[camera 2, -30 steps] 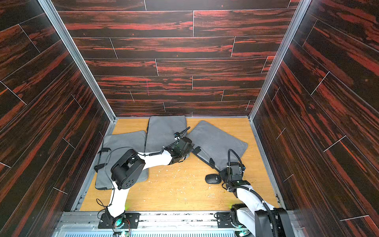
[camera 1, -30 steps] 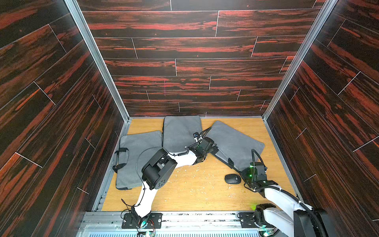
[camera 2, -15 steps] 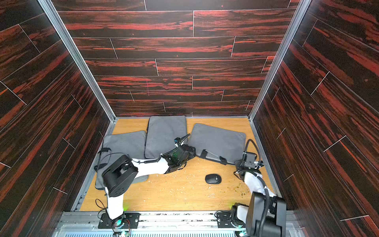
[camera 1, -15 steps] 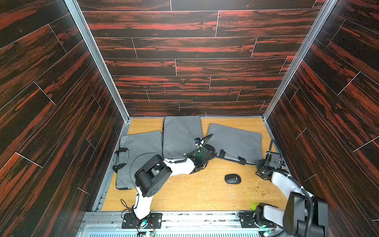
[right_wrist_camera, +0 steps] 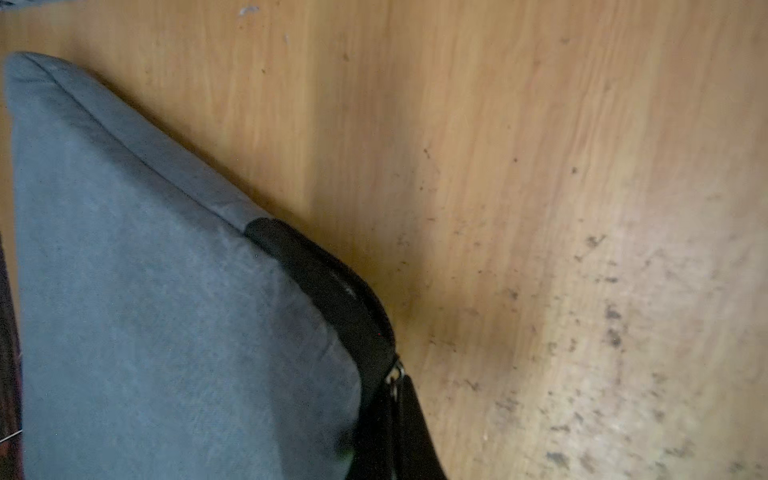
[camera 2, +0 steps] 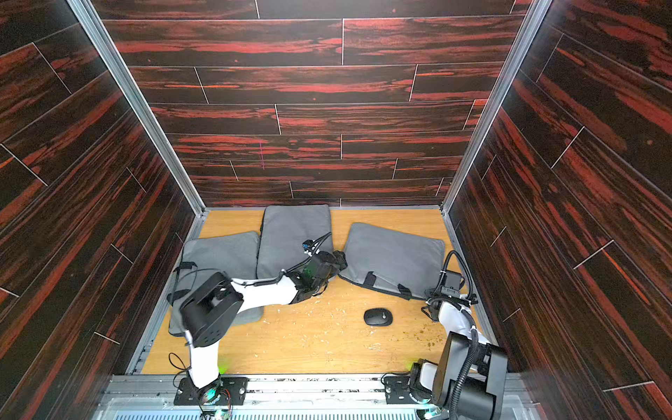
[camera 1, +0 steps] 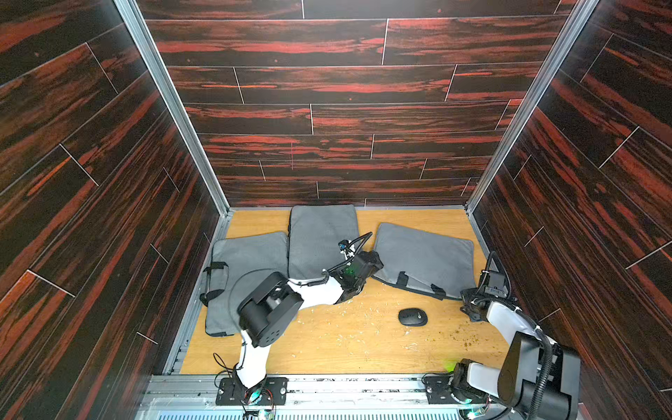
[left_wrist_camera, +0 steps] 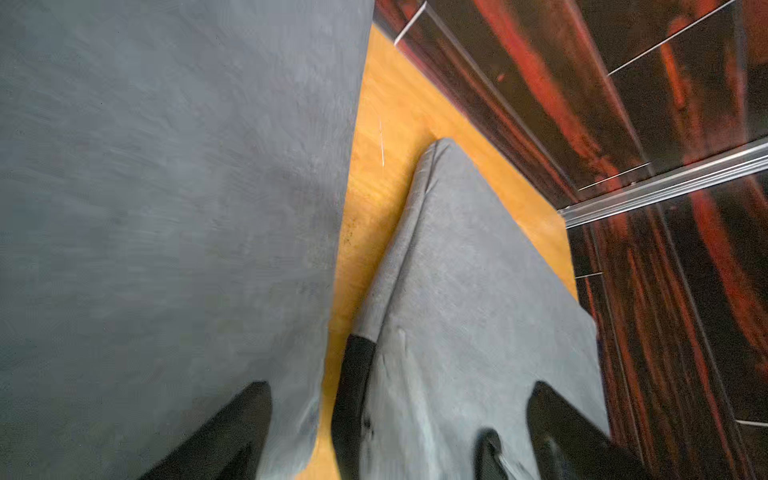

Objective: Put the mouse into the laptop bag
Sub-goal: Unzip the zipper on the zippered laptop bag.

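The black mouse lies on the wooden table, in front of the right grey laptop bag. My left gripper is open and straddles that bag's near left corner, beside a black strap. My right gripper is shut on the metal zipper pull at the bag's near right corner, where the black zipper edge curves round. The mouse lies between the two arms and nothing touches it.
Two more grey bags lie flat: one in the middle at the back, one at the left partly under my left arm. Pale crumbs are scattered on the table. Dark wood walls close in on three sides.
My right gripper went from beside the mouse to the right wall and the bag swung squarer. My left gripper opened and let go of the bag's corner.
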Tool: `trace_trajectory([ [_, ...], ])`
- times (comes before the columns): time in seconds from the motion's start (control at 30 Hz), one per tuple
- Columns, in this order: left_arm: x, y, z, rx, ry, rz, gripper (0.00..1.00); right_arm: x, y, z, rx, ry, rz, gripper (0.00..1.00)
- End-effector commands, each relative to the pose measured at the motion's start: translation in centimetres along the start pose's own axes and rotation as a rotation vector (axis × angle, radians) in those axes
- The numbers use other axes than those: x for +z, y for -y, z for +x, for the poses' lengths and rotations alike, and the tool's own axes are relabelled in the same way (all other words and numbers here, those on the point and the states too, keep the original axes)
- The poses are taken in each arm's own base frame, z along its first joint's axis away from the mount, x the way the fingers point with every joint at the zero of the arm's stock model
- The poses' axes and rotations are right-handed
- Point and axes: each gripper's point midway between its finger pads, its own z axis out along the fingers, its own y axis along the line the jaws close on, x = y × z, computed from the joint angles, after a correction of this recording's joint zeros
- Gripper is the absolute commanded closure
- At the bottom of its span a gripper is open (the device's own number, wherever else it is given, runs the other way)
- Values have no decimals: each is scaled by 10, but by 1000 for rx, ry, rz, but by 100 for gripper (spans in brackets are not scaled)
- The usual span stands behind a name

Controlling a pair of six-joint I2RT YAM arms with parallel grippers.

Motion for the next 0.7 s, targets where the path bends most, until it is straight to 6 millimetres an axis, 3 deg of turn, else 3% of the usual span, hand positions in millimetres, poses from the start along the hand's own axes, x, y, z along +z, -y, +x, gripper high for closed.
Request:
trace_trajectory([
  [0.0, 15, 9, 17, -12, -74, 34, 14, 1, 7, 3, 19, -25, 42, 100],
  [0.2, 38, 20, 54, -28, -195, 75, 24, 0, 14, 6, 40, -46, 94, 100],
  [0.27, 46, 23, 65, -39, -230, 88, 42, -2, 15, 5, 47, -43, 112, 100],
  [0.33, 50, 26, 72, -47, -251, 103, 75, -3, 13, 7, 44, -61, 107, 100],
  [0.43, 48, 29, 73, -38, -244, 108, 95, -1, 12, 20, 54, -123, 90, 100],
  [0.47, 46, 30, 72, -35, -235, 107, 99, -1, 10, 27, 58, -153, 75, 100],
  [0.67, 36, 36, 71, -30, -210, 124, 100, -6, -11, 71, 17, -260, -8, 100],
])
